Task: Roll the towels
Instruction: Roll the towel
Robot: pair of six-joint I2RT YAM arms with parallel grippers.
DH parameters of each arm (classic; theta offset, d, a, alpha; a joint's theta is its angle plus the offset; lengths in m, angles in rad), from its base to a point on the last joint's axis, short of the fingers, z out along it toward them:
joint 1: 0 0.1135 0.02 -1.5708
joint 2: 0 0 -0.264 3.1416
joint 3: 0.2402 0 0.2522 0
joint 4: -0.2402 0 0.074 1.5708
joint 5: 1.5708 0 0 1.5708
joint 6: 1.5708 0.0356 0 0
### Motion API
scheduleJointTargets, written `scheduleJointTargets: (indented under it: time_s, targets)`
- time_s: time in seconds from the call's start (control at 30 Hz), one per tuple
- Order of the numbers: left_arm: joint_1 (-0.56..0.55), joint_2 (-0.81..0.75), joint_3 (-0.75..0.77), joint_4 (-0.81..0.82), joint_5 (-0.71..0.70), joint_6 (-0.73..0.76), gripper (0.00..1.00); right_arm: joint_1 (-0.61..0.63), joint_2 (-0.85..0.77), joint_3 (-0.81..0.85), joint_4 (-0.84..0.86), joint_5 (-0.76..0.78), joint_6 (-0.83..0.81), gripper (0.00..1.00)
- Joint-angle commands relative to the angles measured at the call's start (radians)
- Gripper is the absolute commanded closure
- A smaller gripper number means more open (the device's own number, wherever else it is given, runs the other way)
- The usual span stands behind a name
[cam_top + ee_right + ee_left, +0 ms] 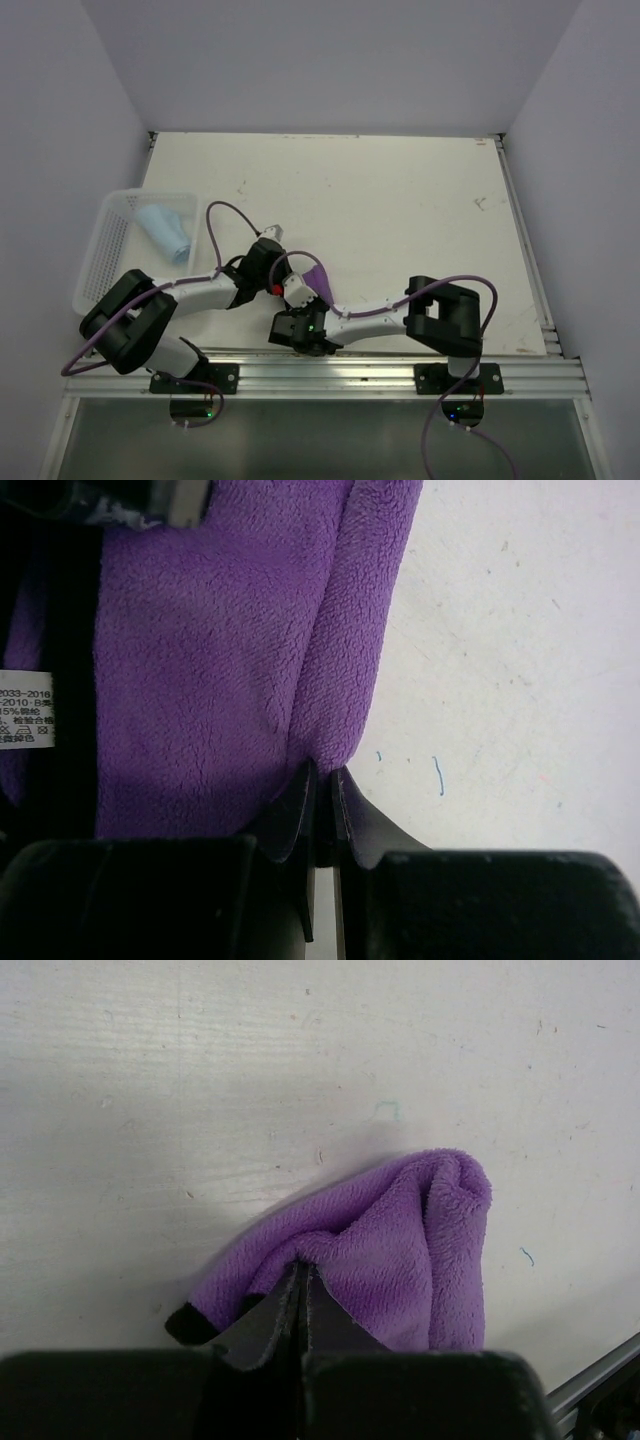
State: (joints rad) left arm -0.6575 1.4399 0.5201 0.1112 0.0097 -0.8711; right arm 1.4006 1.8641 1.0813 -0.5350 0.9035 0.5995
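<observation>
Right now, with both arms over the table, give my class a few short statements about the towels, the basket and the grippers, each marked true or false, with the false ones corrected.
1. The light blue soft towel lies inside the white plastic mesh basket. True.
2. The purple fleece towel lies spread flat on the white table. False: it is bunched into folds.
3. The left gripper and the right gripper are both shut on the purple fleece towel. True.
4. The basket stands at the table's right edge. False: it stands at the left edge.
</observation>
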Motion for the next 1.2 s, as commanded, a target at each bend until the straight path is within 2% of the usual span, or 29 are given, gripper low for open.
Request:
scheduleJointTargets:
  time_s: [0.0, 0.27, 0.67, 0.93, 1.17]
  targets:
    - [0.002, 0.011, 0.006, -0.004, -0.079, 0.032, 1.00, 0.021, 0.070, 0.090, -0.150, 0.084, -0.003, 1.00]
    - [0.002, -0.004, 0.008, -0.007, -0.094, 0.055, 1.00, 0.054, 0.204, 0.196, -0.241, 0.115, -0.052, 1.00]
    - [0.009, -0.001, 0.023, -0.001, -0.091, 0.092, 1.00, 0.112, 0.296, 0.264, -0.261, 0.114, -0.139, 1.00]
    - [0.013, -0.009, 0.027, -0.010, -0.082, 0.106, 1.00, 0.115, 0.411, 0.335, -0.298, 0.064, -0.184, 1.00]
    - [0.013, -0.056, 0.047, -0.057, -0.096, 0.130, 0.98, 0.110, 0.448, 0.348, -0.286, 0.018, -0.195, 1.00]
